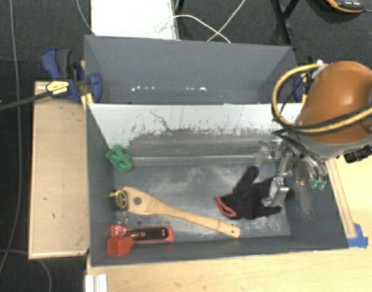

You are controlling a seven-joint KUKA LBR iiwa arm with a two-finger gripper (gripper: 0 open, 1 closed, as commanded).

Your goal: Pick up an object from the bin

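My gripper [276,192] is low in the right part of the bin, right at the right edge of a crumpled black cloth with a red rim [245,199]. The cloth lies on the bin floor and reaches up to the gripper; whether it is gripped is not visible. A wooden spoon [174,212] lies to the left of the cloth, its handle end close to the cloth's lower edge.
A green block [120,158] sits by the left wall. A red and black tool [137,236] lies in the front left corner, with a small yellow and black thing [117,198] by the spoon's bowl. The arm's orange cover hangs over the bin's right rim.
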